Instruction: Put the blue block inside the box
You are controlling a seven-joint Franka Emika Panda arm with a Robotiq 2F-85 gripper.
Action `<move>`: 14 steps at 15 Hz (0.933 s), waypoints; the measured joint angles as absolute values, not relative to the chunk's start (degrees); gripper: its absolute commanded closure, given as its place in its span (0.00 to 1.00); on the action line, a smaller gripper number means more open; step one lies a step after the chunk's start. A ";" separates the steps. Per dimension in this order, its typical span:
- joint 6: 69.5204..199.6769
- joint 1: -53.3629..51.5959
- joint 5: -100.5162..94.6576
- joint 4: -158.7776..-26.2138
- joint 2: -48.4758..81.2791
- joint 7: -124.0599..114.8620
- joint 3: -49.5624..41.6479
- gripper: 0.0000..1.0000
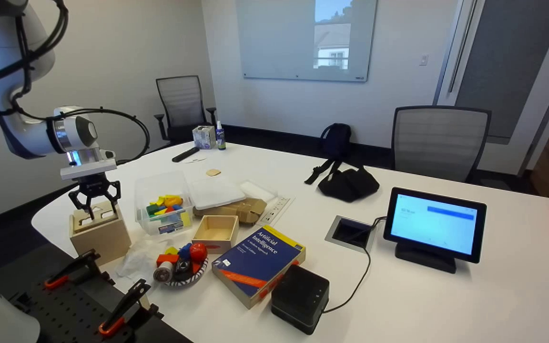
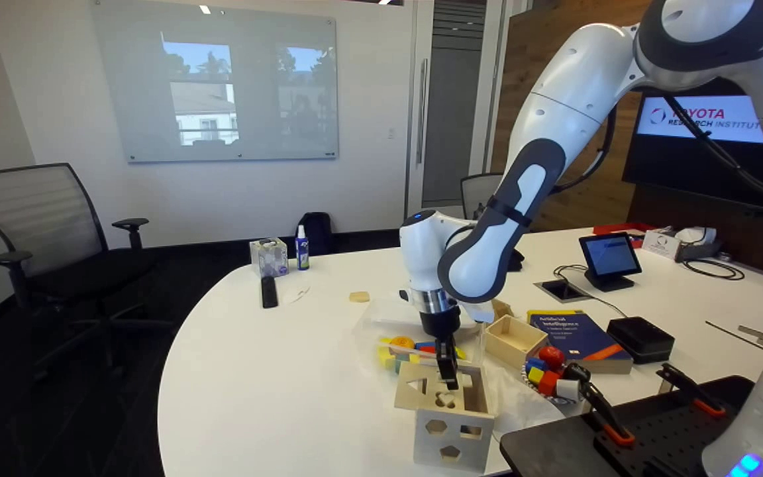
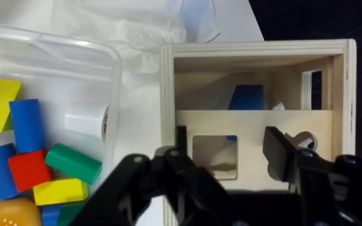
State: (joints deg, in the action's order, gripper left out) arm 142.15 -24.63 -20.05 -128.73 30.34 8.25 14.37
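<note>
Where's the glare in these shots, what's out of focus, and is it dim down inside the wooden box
In both exterior views, the whiteboard carries bright reflections of an outdoor scene; in the wrist view, the hand looks dark and blurred up close, while the rim of the box is crisper; wrist view again, the box's inside is in shade, blue block included.

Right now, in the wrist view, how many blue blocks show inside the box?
1: a blue block inside the box, partly covered by the lid. More may be hidden beneath the lid.
</note>
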 measured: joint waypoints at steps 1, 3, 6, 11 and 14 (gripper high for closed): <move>142.15 -24.63 -20.05 -128.72 30.34 8.24 14.37 0.00; 142.15 -24.63 -20.05 -128.64 30.34 8.22 14.37 0.00; 142.10 -24.56 -20.04 -128.02 30.30 8.22 14.36 0.00; 139.65 -23.91 -19.56 -126.48 28.65 8.22 14.38 0.00; 136.71 -22.79 -19.34 -126.48 25.68 8.22 14.37 0.00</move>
State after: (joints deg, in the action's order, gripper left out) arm 136.71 -22.79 -19.34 -126.48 25.68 8.22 14.37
